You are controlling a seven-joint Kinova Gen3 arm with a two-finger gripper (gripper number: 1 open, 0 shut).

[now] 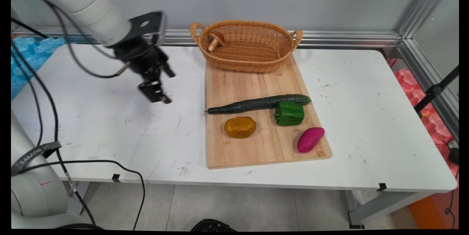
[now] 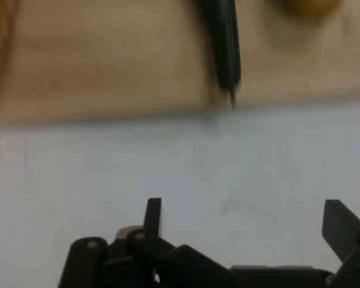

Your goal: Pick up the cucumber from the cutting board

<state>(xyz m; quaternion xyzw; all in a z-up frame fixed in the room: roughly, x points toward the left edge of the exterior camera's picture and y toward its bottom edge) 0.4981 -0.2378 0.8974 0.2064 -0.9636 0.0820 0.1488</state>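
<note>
Hand view shows the two fingers (image 2: 342, 228) standing wide apart with nothing between them, above bare white worktop (image 2: 168, 174). Ahead of them, at twelve o'clock in that view, runs the edge of the wooden cutting board (image 2: 108, 66), with the cucumber's (image 2: 223, 42) thin stem end just reaching that edge and a yellow-brown lump at the top right corner.

Main view puts the gripper (image 1: 155, 90) over the worktop's (image 1: 102, 125) left half, apart from everything and touching nothing; the cutting board (image 1: 253, 81) lies at its three o'clock. On the board, the cucumber (image 1: 258, 103) stretches across the middle, its tip at the board's left edge. A green pepper (image 1: 289, 113) sits against the cucumber's thick end, at its six o'clock. A yellow-brown potato (image 1: 240, 127) lies near the cucumber at the pepper's nine o'clock, and a purple sweet potato (image 1: 310, 139) lies at the pepper's five o'clock, near the board's right edge.

A wicker basket (image 1: 256, 63) with two handles rests on the board's far end. Inside it, at its left end, lies one brown-capped mushroom (image 1: 215, 40); nothing else shows in it.
</note>
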